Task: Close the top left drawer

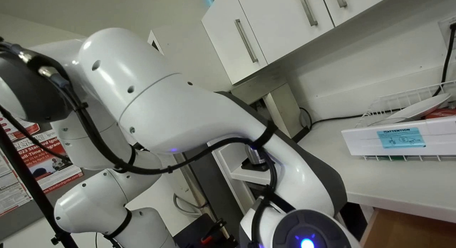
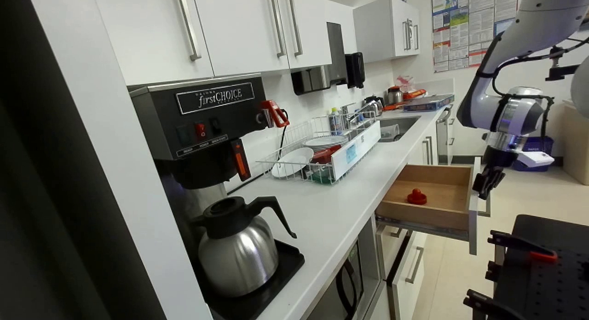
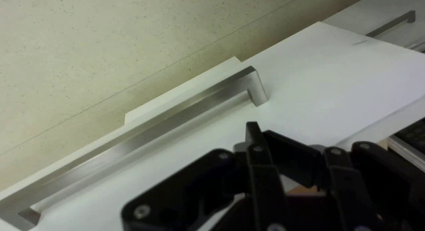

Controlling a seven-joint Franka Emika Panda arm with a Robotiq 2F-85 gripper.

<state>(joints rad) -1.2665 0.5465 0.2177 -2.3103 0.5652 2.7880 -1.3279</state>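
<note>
In an exterior view, a glossy white jointed robot arm (image 1: 199,112) with dark grey trim fills the middle, a thick black cable (image 1: 146,170) strapped along it. A round dark grey disc (image 1: 313,226) (its centre glows blue) shows at the bottom edge. Flat white cupboard doors (image 1: 276,27) with metal bar handles (image 1: 245,40) hang above a white countertop (image 1: 384,177), where a white-panelled wire dish rack (image 1: 441,137) holds a tilted white plate (image 1: 420,107). Below, the top left drawer (image 1: 413,229), brown and wood-coloured inside, stands open, partly cropped.

Object (image 2: 417,198) in drawer (image 2: 428,214), claw (image 2: 483,189) beside
</note>
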